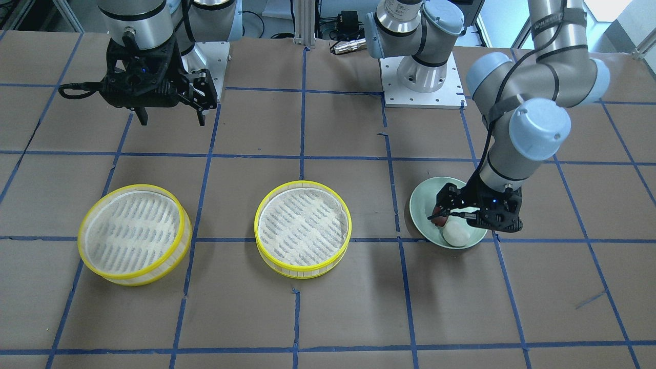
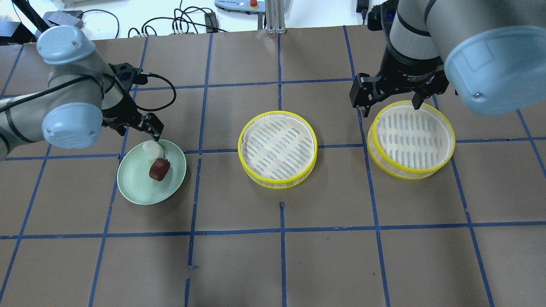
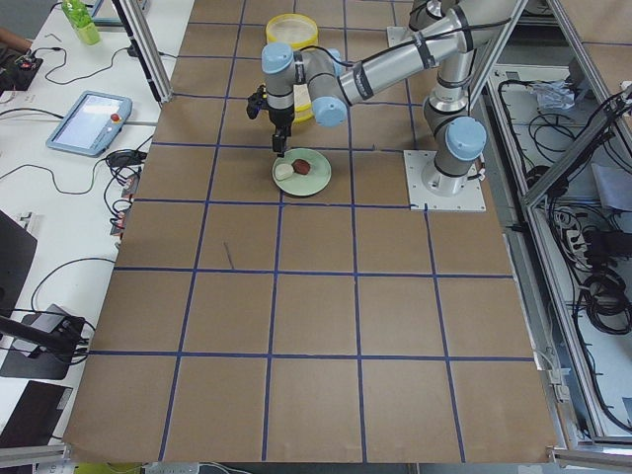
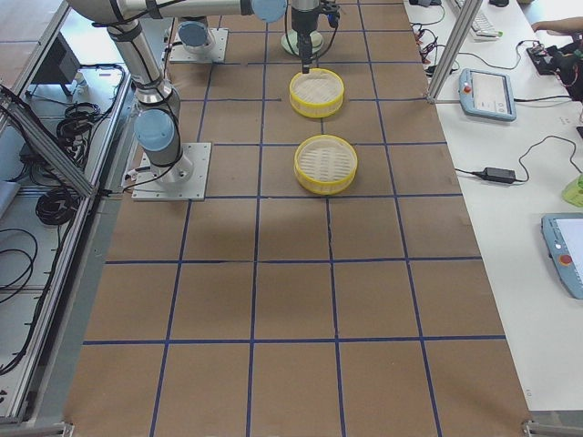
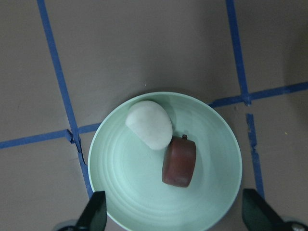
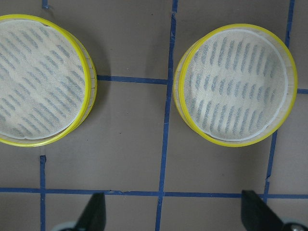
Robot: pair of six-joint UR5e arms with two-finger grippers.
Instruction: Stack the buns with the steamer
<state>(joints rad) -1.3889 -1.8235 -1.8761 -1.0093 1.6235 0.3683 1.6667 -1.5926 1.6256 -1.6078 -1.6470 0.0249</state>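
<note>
I am making out no readable lettering on the black body of the right gripper (image 2: 388, 106); any print is showing too blurred to read.

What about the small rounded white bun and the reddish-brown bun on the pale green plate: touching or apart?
Touching. The left wrist view shows the rounded white bun edge-to-edge against the reddish-brown bun, with no pale green plate visible between them.

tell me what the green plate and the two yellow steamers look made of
The plate: probably glazed ceramic or melamine; smooth, faint sheen, concentric rings. The middle steamer and right steamer: likely glossy yellow plastic rims, slotted bases, white woven cloth or mesh lining.
</note>
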